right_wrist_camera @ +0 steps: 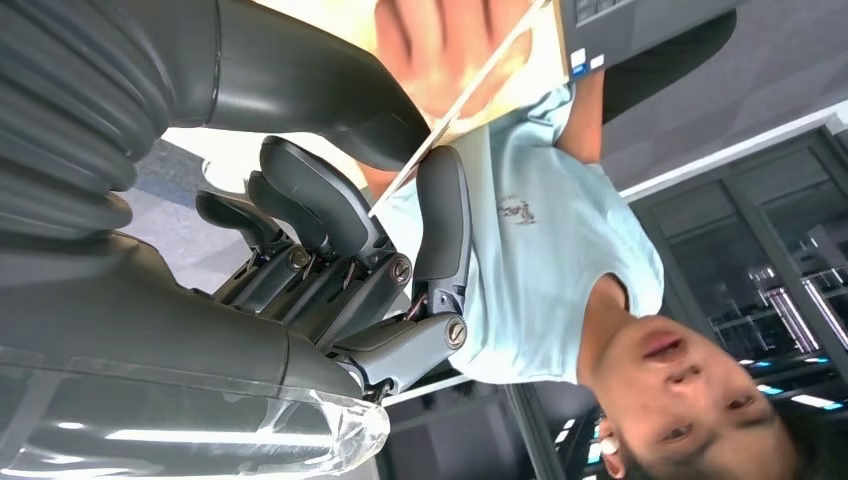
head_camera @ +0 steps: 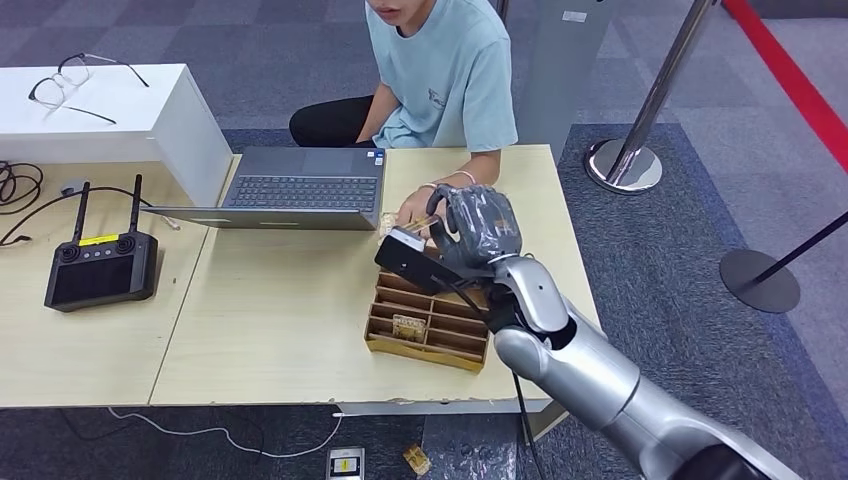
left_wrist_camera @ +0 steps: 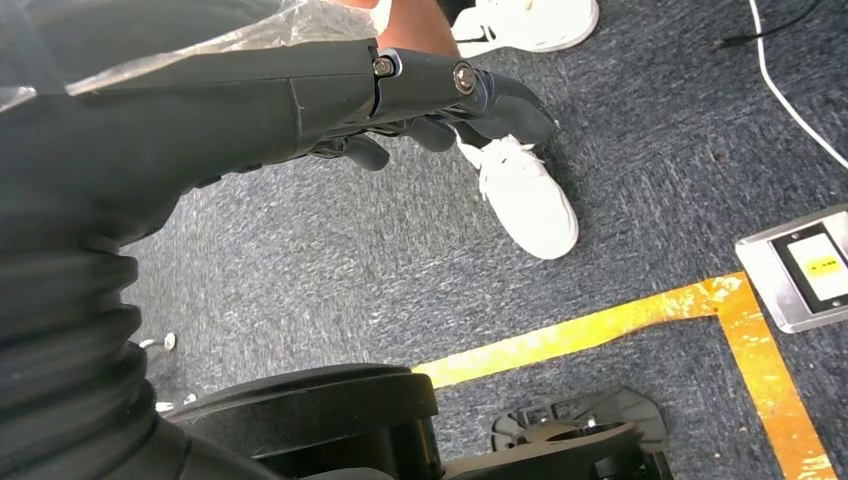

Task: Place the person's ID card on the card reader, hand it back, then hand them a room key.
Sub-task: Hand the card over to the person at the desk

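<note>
My right hand [head_camera: 476, 232] hovers over the table's right part and pinches a thin card [right_wrist_camera: 455, 115] between thumb [right_wrist_camera: 300, 90] and a finger [right_wrist_camera: 445, 210]; the card is seen edge-on. The person's hand [head_camera: 416, 209] lies on the table beyond the card. Below my hand is a wooden organiser [head_camera: 430, 325] that holds a room key card [head_camera: 407, 326]. My left hand [left_wrist_camera: 420, 100] hangs beside my body over the carpet, holding nothing, fingers loosely extended.
A person in a light blue shirt [head_camera: 445, 75] sits behind the table. An open laptop [head_camera: 300, 188] stands at the back centre, and a black controller with antennas [head_camera: 100, 268] lies at the left. A white box with glasses [head_camera: 75, 85] is at the back left. Stanchion bases [head_camera: 625, 165] stand right.
</note>
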`<action>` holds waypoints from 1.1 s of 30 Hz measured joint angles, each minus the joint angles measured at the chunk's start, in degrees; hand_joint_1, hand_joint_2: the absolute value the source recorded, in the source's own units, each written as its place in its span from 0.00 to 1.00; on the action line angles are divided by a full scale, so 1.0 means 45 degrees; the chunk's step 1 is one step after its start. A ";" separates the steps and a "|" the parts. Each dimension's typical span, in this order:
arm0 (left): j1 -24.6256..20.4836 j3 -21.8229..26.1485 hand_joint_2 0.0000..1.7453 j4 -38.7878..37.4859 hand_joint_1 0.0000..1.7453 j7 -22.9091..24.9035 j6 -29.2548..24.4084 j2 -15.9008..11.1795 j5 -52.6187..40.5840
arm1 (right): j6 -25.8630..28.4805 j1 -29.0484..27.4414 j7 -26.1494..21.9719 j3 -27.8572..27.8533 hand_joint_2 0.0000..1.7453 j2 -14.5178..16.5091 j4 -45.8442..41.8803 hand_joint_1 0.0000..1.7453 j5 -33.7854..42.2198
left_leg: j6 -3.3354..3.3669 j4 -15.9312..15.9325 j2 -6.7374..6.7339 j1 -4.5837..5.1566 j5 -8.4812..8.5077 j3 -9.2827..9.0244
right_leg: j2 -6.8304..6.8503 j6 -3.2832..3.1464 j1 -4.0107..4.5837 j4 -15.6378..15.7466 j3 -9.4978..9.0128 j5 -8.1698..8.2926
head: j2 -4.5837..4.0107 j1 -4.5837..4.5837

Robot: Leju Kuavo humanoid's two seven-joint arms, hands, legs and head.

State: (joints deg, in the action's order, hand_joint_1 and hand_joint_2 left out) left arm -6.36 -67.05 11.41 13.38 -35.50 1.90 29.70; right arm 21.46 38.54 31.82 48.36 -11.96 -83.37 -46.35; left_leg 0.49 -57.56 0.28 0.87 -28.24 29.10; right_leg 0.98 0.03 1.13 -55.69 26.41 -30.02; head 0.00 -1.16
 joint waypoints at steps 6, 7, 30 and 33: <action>-0.0003 -0.0118 1.00 0.0000 0.00 -0.0011 0.0001 0.0000 -0.0105 | -0.0023 0.0432 0.0098 -0.0085 1.00 -0.0193 0.0433 1.00 0.0346 | 0.0000 -0.0002 0.0002 0.0000 -0.0001 0.0007 | 0.0000 0.0000 0.0000 0.0000 0.0006 0.0000 | 0.0000 0.0001; -0.0003 -0.0142 1.00 0.0000 0.00 -0.0012 0.0004 0.0000 -0.0120 | -0.0023 0.0504 0.0106 -0.0099 1.00 -0.0234 0.0518 1.00 0.0370 | 0.0001 -0.0002 0.0002 0.0000 -0.0001 0.0010 | 0.0000 0.0000 0.0000 0.0000 0.0008 0.0000 | 0.0000 0.0002; -0.0009 -0.0297 1.00 0.0000 0.00 -0.0019 0.0029 0.0000 -0.0285 | -0.0885 0.1828 0.0760 -0.0111 1.00 -0.0965 0.1582 1.00 0.0006 | 0.0001 -0.0002 0.0004 0.0000 -0.0001 0.0030 | 0.0000 0.0000 0.0000 -0.0001 0.0028 0.0000 | 0.0000 0.0001; -0.0011 -0.0299 1.00 0.0000 0.00 -0.0019 0.0039 0.0000 -0.0296 | -0.1013 0.1807 0.0777 -0.0004 1.00 -0.0962 0.1722 1.00 -0.0410 | 0.0001 -0.0002 0.0004 0.0000 -0.0001 0.0032 | 0.0000 0.0000 0.0000 -0.0001 0.0030 0.0000 | 0.0000 0.0002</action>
State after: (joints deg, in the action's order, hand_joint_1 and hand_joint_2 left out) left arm -6.41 -68.39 11.41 13.29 -35.32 1.90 28.37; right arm 16.90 46.67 35.32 48.35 -16.29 -75.62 -48.19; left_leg 0.50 -57.57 0.30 0.87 -28.25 29.25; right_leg 0.98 0.03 1.13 -55.70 26.54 -30.02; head 0.00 -1.15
